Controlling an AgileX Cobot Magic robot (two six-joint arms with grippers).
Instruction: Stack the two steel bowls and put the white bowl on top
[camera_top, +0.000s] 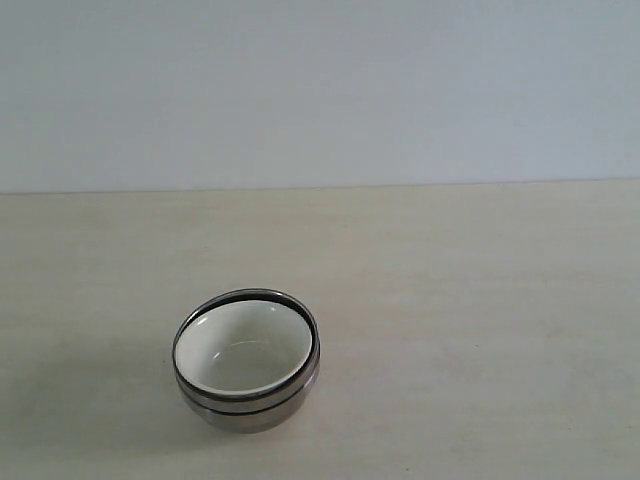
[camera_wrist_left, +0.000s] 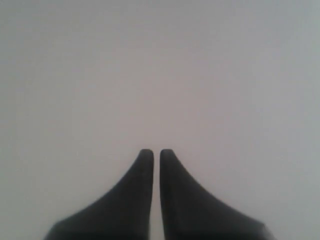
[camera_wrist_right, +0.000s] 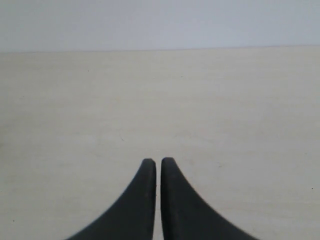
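White bowl (camera_top: 243, 352) sits in steel bowls (camera_top: 245, 415) by worktop (camera_top: 480, 300) near edge; inner steel bowl mostly hidden. Left end effector (camera_wrist_left: 156, 152), right end effector (camera_wrist_right: 158, 161) clenched, empty.

White bowl (camera_top: 240, 350) upright inside stacked steel bowls (camera_top: 250, 410)

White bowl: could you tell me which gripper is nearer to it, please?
Cannot tell: neither wrist view shows the white bowl; left gripper faces blank grey, right gripper faces the table.
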